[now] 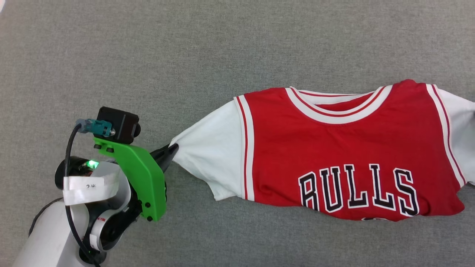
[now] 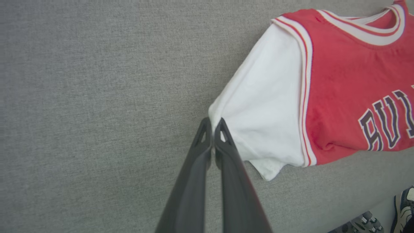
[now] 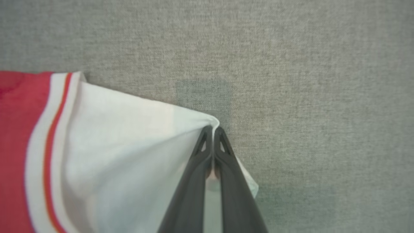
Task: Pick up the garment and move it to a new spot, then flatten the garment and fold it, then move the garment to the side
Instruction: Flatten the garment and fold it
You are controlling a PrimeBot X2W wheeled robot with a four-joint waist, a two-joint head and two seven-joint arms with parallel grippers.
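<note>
Lying at the right of the head view on the grey tabletop (image 1: 185, 55), the garment (image 1: 334, 148) is showing its BULLS front; the left fingers (image 1: 165, 155) are pinching one white sleeve's tip, the right fingers (image 3: 233, 171) are pinching the other's.

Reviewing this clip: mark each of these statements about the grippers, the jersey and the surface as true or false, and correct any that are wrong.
1. The left gripper is shut on the tip of a white sleeve. True.
2. The right gripper hangs open over bare surface. False: it is shut on the edge of the other sleeve.
3. The garment lies with its BULLS lettering facing up. True.
4. The garment is folded into a compact square. False: it is stretched wide between the two sleeves.
5. It lies on a wooden tabletop. False: the surface is grey woven fabric.
</note>
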